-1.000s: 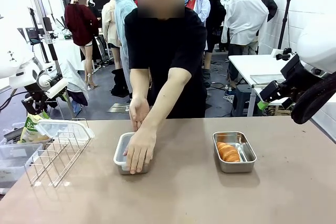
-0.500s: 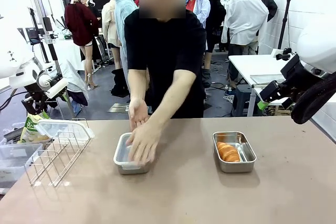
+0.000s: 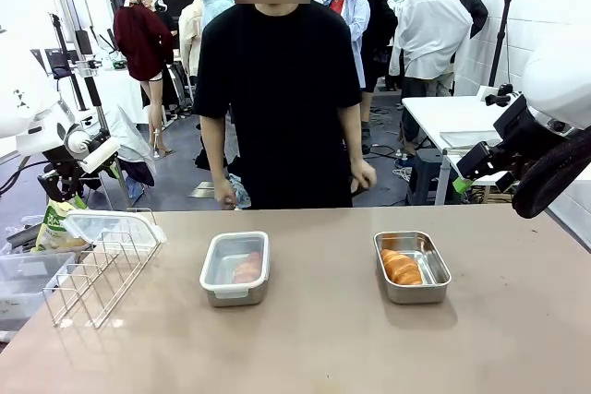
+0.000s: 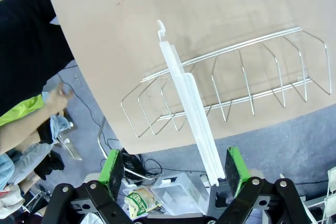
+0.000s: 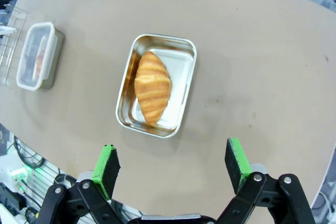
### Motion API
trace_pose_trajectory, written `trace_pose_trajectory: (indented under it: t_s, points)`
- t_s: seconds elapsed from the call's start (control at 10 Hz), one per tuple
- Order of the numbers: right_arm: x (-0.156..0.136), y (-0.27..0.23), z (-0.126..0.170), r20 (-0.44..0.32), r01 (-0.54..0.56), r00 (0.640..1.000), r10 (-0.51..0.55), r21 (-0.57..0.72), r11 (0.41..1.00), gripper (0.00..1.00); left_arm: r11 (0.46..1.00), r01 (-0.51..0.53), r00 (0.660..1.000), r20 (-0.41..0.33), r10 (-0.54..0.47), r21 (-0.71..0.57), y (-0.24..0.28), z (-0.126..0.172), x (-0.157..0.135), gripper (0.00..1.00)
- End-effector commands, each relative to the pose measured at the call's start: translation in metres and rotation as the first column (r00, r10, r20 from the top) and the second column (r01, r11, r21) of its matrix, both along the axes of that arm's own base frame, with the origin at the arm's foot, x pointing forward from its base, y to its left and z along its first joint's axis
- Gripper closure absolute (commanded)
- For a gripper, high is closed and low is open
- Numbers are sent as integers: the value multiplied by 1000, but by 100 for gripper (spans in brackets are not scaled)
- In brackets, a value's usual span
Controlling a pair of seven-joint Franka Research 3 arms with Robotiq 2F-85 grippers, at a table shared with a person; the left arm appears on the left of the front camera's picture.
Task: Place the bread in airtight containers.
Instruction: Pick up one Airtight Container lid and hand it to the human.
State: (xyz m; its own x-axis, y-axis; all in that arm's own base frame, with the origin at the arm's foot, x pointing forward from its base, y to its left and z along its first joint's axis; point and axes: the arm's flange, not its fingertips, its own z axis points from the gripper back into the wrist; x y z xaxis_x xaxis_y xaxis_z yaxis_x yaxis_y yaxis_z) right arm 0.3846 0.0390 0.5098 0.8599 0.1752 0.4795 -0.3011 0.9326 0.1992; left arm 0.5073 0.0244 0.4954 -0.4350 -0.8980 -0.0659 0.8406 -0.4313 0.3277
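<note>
- On the surface (image 3: 323, 339): a lidded steel tin (image 3: 235, 268) and an uncovered tin (image 3: 412, 268) holding a ridged golden croissant (image 5: 152, 85).
- Both arms' jaws stand wide, holding nothing.

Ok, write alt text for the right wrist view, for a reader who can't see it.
An open steel container holding one golden croissant sits on a tan table, seen from above between the right gripper's open green-padded fingers. A second container, closed under a clear lid, stands apart toward the upper left, near a wire rack at the edge.
</note>
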Motion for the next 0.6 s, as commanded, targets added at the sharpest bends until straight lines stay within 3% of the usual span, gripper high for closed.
trace_pose_trajectory:
  t_s: [0.0, 0.5]
  points:
    - [1, 1, 0, -2, -1, 1000, 1, -1, 1000, 0, 1000, -3, 1000, 6, 3, -5, 2, 0, 0, 0]
    - [1, 1, 0, -2, -1, 1000, 1, -1, 1000, 0, 1000, -3, 1000, 6, 3, -5, 2, 0, 0, 0]
